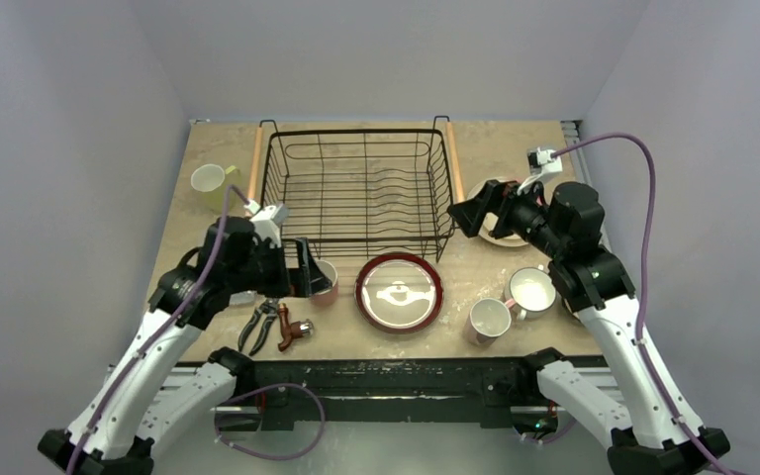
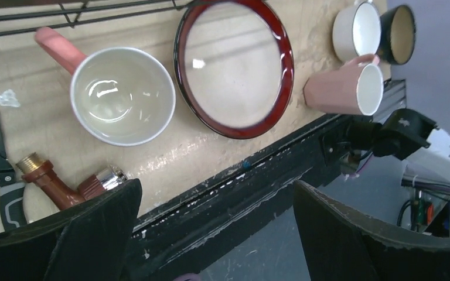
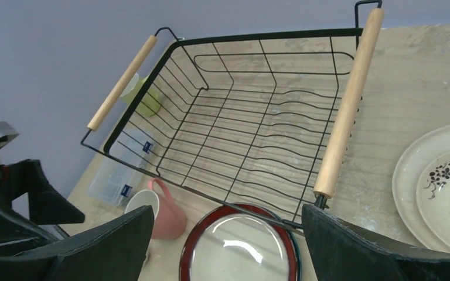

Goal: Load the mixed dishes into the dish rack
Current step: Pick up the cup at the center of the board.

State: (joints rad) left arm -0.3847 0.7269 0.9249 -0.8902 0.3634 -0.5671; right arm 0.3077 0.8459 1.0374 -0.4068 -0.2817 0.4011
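The black wire dish rack (image 1: 356,132) stands empty at the table's back middle; it also shows in the right wrist view (image 3: 345,105). My left gripper (image 1: 302,269) is open and empty beside an upright pink mug (image 1: 327,282), which also shows in the left wrist view (image 2: 123,96). The red plate (image 1: 399,291) lies in front of the rack. A second pink mug (image 1: 488,320) and a white mug (image 1: 532,290) stand right of it, with a dark bowl (image 2: 399,34) beyond. My right gripper (image 1: 470,213) is open and empty, partly covering the cream plate (image 3: 439,187). A yellow-green mug (image 1: 210,181) stands left of the rack.
Pliers (image 1: 260,323) and a reddish-brown tap (image 1: 292,332) lie near the front edge, left of the red plate. A clear plastic box (image 3: 120,170) sits by the rack's front left corner. The table's black front rail (image 2: 240,193) lies along the front edge.
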